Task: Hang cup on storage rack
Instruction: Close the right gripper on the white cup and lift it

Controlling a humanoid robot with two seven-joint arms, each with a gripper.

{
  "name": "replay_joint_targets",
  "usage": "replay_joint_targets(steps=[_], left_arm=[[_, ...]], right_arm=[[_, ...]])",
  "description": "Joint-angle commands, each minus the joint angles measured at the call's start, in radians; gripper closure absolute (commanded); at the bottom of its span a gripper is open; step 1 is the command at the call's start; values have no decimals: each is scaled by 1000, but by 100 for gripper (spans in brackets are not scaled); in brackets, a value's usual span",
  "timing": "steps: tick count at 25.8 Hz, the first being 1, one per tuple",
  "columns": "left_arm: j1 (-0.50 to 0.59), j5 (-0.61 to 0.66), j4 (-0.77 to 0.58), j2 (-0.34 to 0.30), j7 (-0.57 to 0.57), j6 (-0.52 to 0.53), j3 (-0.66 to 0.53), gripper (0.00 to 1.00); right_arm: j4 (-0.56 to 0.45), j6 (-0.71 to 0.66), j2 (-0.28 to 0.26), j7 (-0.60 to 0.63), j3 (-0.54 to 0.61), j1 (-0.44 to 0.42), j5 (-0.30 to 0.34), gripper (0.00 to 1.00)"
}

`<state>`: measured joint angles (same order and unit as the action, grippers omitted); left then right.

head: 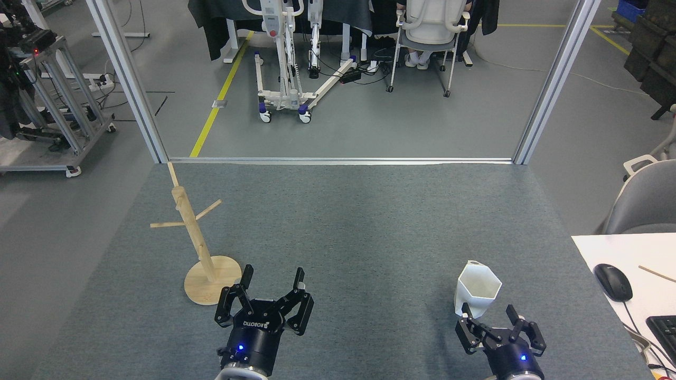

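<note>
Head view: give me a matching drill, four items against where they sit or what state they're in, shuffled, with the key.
Items:
1. cup
2. storage rack
3. left end effector
4. computer mouse

Descriptions:
A. on the white desk at the right edge
B. open, beside the round wooden base
C. upright on the grey mat, just beyond the right end effector
D. left part of the mat, pegs bare

Pairs: 1-C, 2-D, 3-B, 4-A

The cup (478, 289) is white, faceted, with a hexagonal rim, and stands upright on the grey mat at the right. The rack (199, 248), a light wooden post with thin angled pegs on a round base, stands upright, well apart at the left.
</note>
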<state>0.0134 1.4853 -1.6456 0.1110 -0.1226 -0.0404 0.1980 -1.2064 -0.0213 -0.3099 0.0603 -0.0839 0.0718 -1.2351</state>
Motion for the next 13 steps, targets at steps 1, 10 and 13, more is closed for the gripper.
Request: replay_joint_targets(steps=[1, 10, 13], left_arm=[[0, 1, 0, -1, 0, 1, 0, 1], [3, 0, -6, -1, -2, 2, 1, 0], [5, 0, -6, -1, -2, 2, 1, 0]], right_arm=[[21, -8, 2, -1, -8, 17, 0, 0], [116, -6, 9, 1, -11, 85, 2, 0], [149, -3, 22, 1, -10, 109, 2, 0]])
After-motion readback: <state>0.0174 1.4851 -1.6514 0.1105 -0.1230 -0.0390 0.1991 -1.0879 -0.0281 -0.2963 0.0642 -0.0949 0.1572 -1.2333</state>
